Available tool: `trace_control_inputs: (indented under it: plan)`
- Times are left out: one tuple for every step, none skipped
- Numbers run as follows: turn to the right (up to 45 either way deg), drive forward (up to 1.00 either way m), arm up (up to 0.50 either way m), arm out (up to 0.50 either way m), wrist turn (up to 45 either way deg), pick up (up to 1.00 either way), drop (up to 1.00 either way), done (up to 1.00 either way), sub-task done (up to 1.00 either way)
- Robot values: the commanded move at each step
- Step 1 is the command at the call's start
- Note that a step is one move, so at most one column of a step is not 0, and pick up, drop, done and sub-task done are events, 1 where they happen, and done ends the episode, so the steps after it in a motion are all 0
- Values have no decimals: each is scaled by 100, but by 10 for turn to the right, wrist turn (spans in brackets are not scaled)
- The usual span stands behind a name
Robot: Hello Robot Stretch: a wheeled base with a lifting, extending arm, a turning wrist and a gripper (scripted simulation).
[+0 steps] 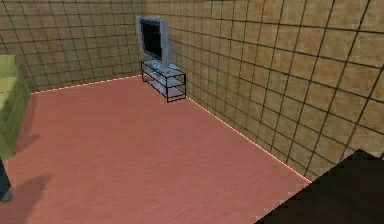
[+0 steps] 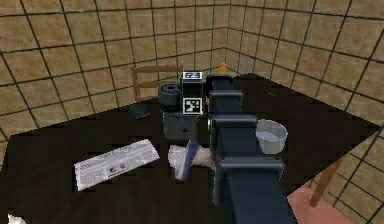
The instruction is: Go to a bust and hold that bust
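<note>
Fingers at dark table, pale object near; spread and any hold: cannot tell.

A television sits on a stand by the forward view's right wall, near the far corner; a sofa is at the left edge. In the arm side view a newspaper lies on the table left of the arm, a bowl right of it, perhaps a chair behind.

One television, one stand, one newspaper, one bowl.
</note>
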Motion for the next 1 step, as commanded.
trace_control_inputs:
  plan:
    - [0,0,-26,0,0,0,0,0,0]
